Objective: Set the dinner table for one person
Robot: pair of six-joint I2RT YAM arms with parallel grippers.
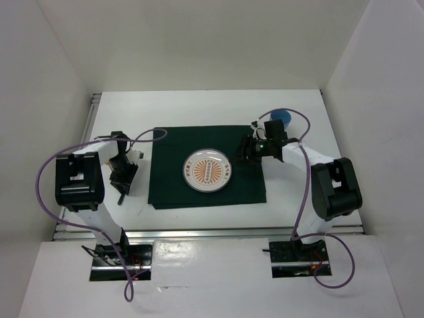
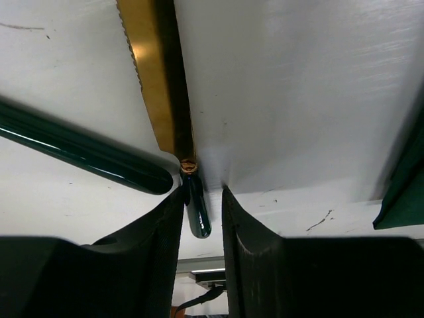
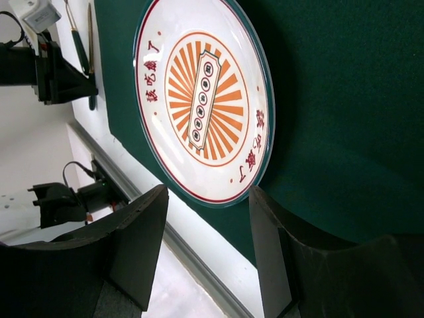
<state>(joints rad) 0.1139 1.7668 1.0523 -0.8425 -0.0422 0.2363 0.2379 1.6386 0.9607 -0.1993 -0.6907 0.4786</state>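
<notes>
Left gripper [image 2: 202, 192] astride the knife [image 2: 159, 79] handle, jaws apart; right gripper [image 3: 209, 192] spread wide beside the plate [image 3: 205, 99].
If I close off-centre, the thin handle may roll against its neighbouring green handle [image 2: 86, 149] on the white dinner table [image 1: 199, 106]. Red Chinese characters ring the plate; I can't read them.

The white desk [image 1: 199, 106] carries a dark green cloth [image 1: 172, 182] spread flat between the two hands, its right part reaching under the right hand [image 1: 242, 156]. A knife [image 2: 159, 79] lies on the bare desk, its handle between the left hand [image 2: 202, 199] fingers and its gold blade pointing away. A second dark green handle [image 2: 79, 149] lies just beside it. A blue object [image 1: 281, 116] sits beyond the right hand.
</notes>
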